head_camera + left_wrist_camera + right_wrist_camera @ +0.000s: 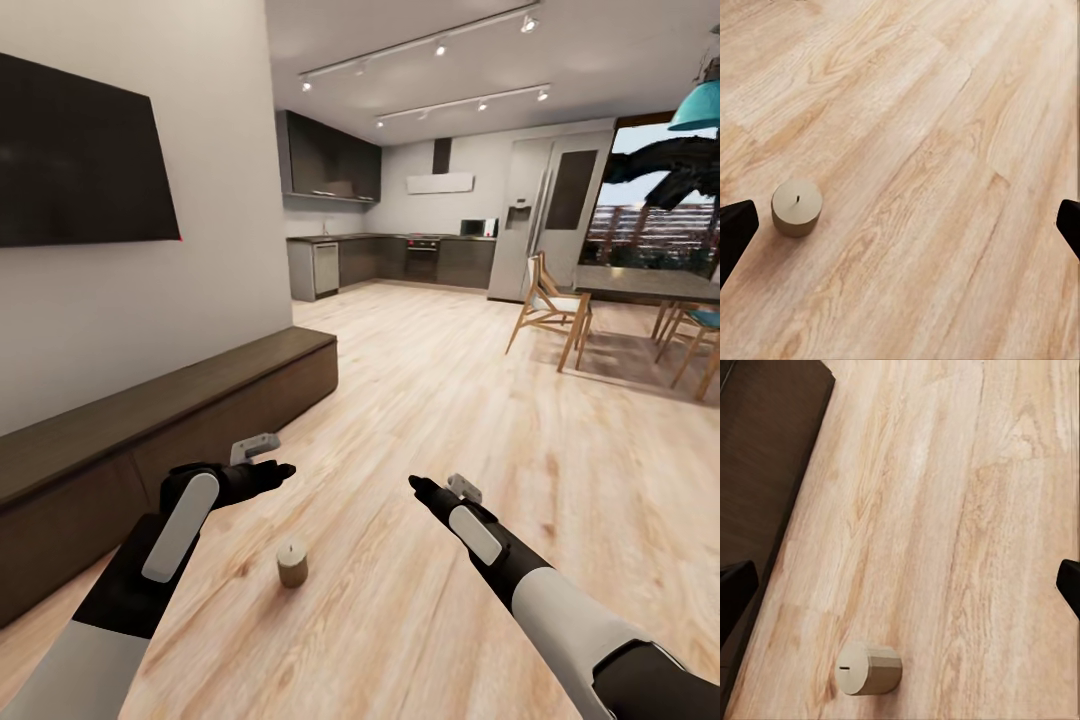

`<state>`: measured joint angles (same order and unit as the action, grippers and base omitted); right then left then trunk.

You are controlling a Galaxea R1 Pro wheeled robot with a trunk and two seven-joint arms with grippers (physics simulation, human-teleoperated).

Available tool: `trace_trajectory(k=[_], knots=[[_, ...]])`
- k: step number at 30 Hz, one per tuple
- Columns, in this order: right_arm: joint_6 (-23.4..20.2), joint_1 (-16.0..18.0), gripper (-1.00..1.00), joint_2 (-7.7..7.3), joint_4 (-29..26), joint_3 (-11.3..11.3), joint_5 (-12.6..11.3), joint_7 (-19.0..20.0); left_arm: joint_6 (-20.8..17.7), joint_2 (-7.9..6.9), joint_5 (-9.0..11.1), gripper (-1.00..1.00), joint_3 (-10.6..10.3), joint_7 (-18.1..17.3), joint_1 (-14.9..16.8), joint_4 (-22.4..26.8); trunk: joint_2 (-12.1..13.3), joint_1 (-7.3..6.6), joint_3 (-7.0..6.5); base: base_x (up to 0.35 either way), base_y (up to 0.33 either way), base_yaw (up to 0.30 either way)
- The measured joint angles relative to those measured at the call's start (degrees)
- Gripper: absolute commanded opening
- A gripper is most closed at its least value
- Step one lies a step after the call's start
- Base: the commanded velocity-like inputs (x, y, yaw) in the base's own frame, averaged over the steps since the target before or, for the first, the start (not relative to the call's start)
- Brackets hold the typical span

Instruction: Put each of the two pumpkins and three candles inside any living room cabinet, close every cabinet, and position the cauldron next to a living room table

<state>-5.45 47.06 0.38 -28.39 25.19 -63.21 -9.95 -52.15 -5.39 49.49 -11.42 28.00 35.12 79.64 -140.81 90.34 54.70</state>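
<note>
In the head view the two forearms rise from the bottom edge, the nearest things to the camera. The left end effector (278,470) hangs above the floor (420,400) just beside the front of the cabinet (150,420); its fingers look drawn close together here, holding nothing. The right end effector (418,486) points inward over bare boards, also empty, and this view alone cannot tell how wide it is parted. One candle (292,563) stands upright on the floor between the two arms, nearer the left one, apart from both. The cabinet runs along the wall under a dark screen (85,160); its fronts look closed. Wide open floor stretches ahead to the kitchen, with a dining table (640,283) and chairs (550,310) well off to the right.

From the left wrist, the candle (796,206) sits on the boards near one dark fingertip (735,229), not touching it; the other fingertip shows at the opposite edge (so the jaws stand spread wide, released).

From the right wrist, the candle (868,667) lies ahead on the floor, the cabinet (765,457) edge beside it, and the fingertips (736,592) are again far apart, gripping nothing.
</note>
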Motion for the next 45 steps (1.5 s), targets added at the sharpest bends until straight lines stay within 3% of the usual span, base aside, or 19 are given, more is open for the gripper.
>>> trace_trajectory(k=[15,45], knots=[[0.0,0.0,1.00,0.00,0.0,0.0,0.0,0.0,0.0,0.00,0.0,1.00,-0.6,0.1,0.0,0.0,0.0,-0.01,0.00,0.320,-0.014,-0.274],[0.0,0.0,1.00,-0.09,0.1,0.0,0.0,2.3,0.1,0.09,-0.6,1.00,-1.0,0.3,0.0,0.0,0.0,0.00,0.00,0.259,-0.217,-0.277]])
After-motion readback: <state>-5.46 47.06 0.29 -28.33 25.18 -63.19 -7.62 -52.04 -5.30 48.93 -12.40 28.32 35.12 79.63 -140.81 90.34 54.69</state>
